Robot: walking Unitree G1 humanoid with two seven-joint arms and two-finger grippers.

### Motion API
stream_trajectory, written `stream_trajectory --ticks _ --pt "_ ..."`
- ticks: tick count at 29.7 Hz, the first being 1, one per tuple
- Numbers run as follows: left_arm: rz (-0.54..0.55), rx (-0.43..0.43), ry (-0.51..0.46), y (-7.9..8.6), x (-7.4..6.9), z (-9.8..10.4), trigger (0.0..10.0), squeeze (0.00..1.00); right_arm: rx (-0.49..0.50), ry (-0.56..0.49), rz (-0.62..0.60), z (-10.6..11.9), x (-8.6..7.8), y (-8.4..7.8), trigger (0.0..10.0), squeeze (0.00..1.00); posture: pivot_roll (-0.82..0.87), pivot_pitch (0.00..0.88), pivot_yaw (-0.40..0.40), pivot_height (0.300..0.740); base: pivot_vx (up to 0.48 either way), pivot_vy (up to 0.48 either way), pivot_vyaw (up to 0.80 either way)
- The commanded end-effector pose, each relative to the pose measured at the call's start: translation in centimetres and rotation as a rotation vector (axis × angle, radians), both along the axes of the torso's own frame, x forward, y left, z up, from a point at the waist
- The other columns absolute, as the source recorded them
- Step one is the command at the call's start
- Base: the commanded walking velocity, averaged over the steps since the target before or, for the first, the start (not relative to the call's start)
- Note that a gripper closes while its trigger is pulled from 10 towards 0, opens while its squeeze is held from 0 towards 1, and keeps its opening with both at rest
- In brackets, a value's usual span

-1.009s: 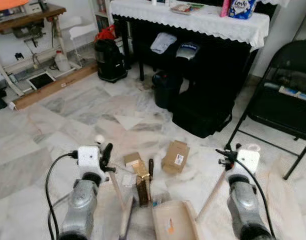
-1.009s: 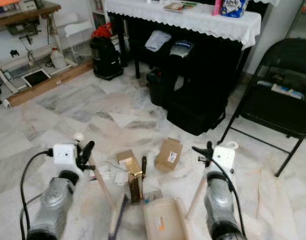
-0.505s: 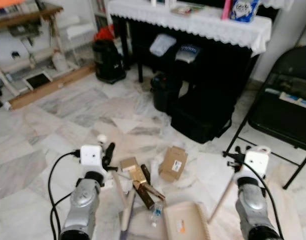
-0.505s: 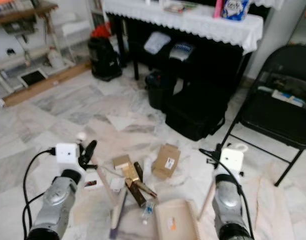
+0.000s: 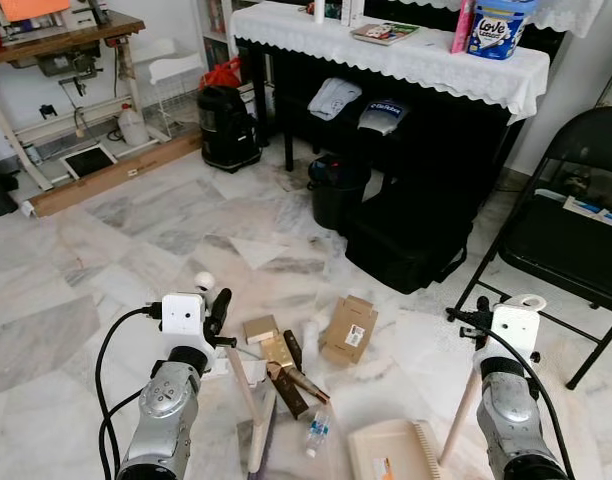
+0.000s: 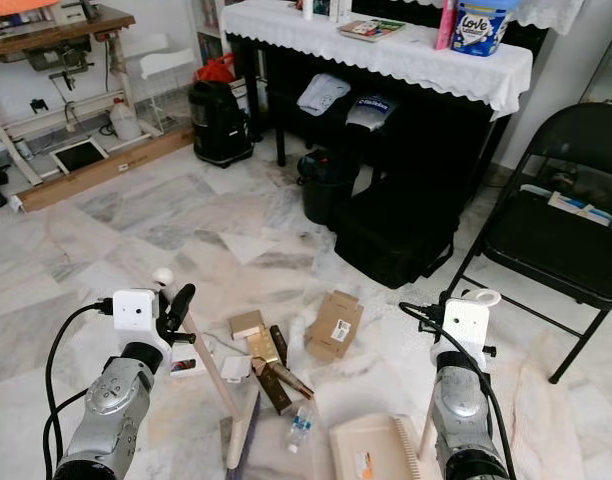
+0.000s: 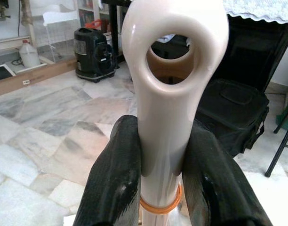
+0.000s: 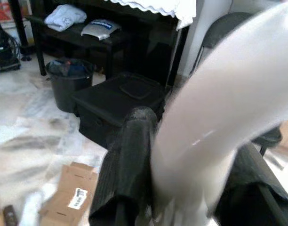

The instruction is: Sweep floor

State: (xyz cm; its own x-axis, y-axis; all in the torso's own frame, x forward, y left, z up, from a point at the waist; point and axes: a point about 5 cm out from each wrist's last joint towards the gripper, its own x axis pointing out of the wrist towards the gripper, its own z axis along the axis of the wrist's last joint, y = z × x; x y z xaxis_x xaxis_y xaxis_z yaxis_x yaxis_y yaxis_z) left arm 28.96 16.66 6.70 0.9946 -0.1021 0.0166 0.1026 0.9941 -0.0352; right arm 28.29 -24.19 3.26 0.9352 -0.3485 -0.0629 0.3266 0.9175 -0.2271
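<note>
A black folding metal chair point(image 5: 571, 225) stands at right; a black vacuum cleaner point(image 5: 226, 125) upper left; a black zipped bag point(image 5: 406, 235) centre.

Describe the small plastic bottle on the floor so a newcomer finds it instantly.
Start at the black folding chair on the right, then drop to the marble floor between the two arms. Just left of the beige dustpan lies the small clear bottle with a blue label, on its side; its neighbours are brown and gold boxes.

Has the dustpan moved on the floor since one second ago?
Yes. The dustpan has slid toward the robot's right. Earlier it lay in line with the cardboard box, just nearer the robot; now it lies off to the box's right.
</note>
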Motion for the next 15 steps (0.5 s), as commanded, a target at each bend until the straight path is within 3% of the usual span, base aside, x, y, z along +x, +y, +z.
stream_trajectory --ticks 1,11,15 --pt "-0.011 0.019 -0.023 0.2 0.3 0.7 10.0 0.0 -0.065 -0.015 -0.02 0.7 0.2 -0.7 10.0 0.0 0.04 0.0 0.017 0.74 0.0 0.0 0.0" --pt "-0.016 0.039 -0.021 0.9 -0.2 0.9 10.0 0.0 -0.157 0.012 -0.214 0.6 -0.4 -2.6 10.0 0.0 0.08 0.0 0.039 0.74 0.0 0.0 0.0" --pt "-0.023 0.046 -0.015 1.1 -0.4 0.9 10.0 0.0 -0.076 -0.01 -0.247 0.8 0.0 -2.4 10.0 0.0 0.09 0.0 0.049 0.74 0.0 0.0 0.0"
